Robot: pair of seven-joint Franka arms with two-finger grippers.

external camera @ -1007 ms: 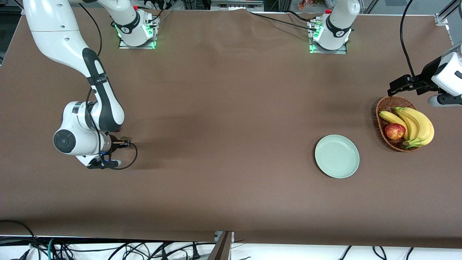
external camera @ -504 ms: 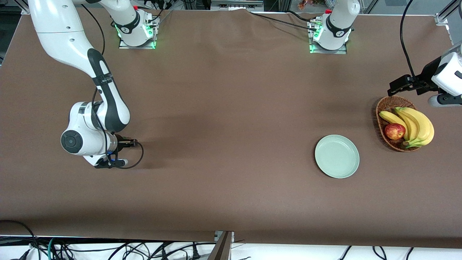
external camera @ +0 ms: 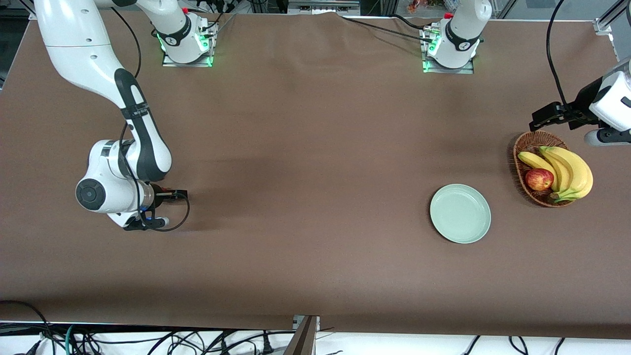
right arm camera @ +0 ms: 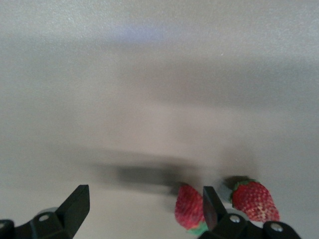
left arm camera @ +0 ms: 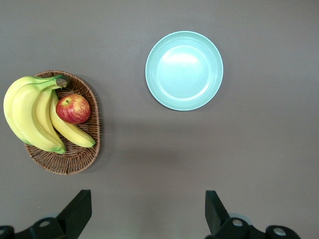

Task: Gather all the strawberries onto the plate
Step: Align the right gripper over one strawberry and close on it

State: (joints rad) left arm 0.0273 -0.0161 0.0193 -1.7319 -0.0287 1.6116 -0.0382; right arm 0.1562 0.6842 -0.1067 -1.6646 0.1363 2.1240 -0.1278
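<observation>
Two strawberries lie on the brown cloth in the right wrist view. One strawberry (right arm camera: pixel 190 205) sits between the fingers of my right gripper (right arm camera: pixel 143 199), close against one finger. The other strawberry (right arm camera: pixel 253 200) lies just outside that finger. The gripper is open and low over the table at the right arm's end (external camera: pixel 148 223); its hand hides the berries in the front view. The mint-green plate (external camera: pixel 460 213) lies bare toward the left arm's end. My left gripper (external camera: pixel 604 137) waits open, high over the table beside the basket, with the plate (left arm camera: pixel 184 70) in its view.
A wicker basket (external camera: pixel 530 148) with bananas (external camera: pixel 567 170) and a red-yellow apple (external camera: pixel 539 179) stands beside the plate, at the left arm's end. Both arm bases stand along the table's edge farthest from the front camera.
My right gripper has gone from shut to open. Its hand swayed a little toward the table's middle and came back. The left arm has not moved.
</observation>
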